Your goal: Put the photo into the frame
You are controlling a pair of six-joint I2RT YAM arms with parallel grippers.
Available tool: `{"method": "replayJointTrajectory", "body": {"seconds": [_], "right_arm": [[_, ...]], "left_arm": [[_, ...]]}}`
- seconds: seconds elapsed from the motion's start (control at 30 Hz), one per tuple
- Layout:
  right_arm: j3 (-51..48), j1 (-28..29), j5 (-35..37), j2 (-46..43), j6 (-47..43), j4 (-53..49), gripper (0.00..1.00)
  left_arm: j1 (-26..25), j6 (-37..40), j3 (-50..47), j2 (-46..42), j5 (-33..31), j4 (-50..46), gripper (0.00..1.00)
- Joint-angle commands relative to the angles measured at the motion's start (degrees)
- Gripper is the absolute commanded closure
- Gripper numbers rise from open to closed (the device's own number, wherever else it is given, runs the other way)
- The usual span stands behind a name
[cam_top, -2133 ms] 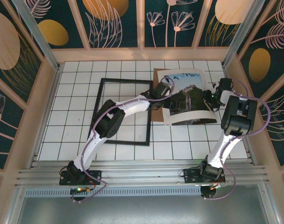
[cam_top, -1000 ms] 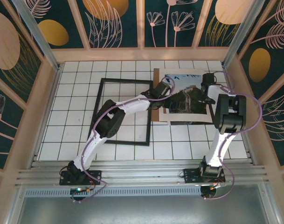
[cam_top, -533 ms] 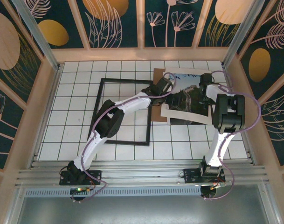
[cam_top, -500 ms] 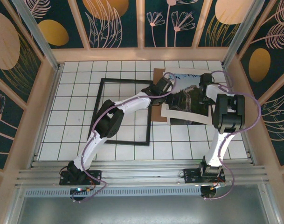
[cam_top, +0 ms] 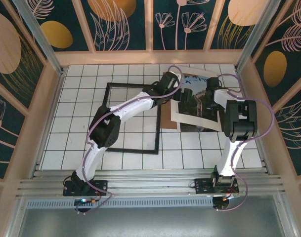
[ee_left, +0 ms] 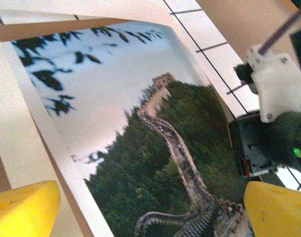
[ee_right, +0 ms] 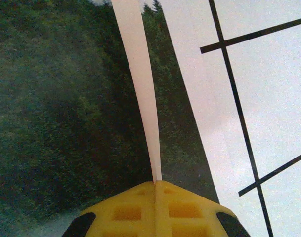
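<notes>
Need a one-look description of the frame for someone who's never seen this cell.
Start at the white tiled table and look left of centre. The frame lies flat there: a thin black rectangle, empty, with tiles showing through. The photo to its right is a white-bordered landscape print, so the frame is the only hollow black outline.

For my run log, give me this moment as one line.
right gripper: shut on edge of white mat over landscape photo | left gripper: open, above photo | thin black rectangular frame: empty, beside photo
</notes>
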Motion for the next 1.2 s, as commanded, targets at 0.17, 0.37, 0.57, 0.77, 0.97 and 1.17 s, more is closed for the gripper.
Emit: {"method": "replayJointTrajectory", "body": {"seconds": [0.17, 0.37, 0.57, 0.77, 0.97, 1.17], "right_arm": [[-0.89, 1.06, 0.5, -2.93, 0.3, -0.42, 1.0], [-0.69, 1.46, 0.19, -3.17, 0.47, -0.48, 1.0], [-0.54, 1.74, -0.01, -3.97, 0.47, -0.68, 1.0], [-0.65, 2.24, 0.16, -4.53, 0.39, -0.82, 1.0], [-1.13, 2.47, 0.48, -4.7, 0.28, -0.77, 1.0], [-1.4, 2.62, 0.86, -4.32, 0.21, -0.51, 1.0]], "left_arm": [[5.65, -6.59, 1.86, 2.98, 6.33, 0.09, 0.05], [7.07, -9.88, 1.8, 5.08, 8.45, 1.15, 0.07], [8.28, -13.03, 2.74, 8.18, 12.34, 2.44, 0.11], [8.6, -14.96, 4.62, 10.62, 17.02, 4.83, 0.2], [10.02, -16.6, 4.35, 11.01, 19.4, 7.42, 0.33], [10.8, -16.82, 3.8, 10.24, 21.7, 9.15, 0.44]]}}
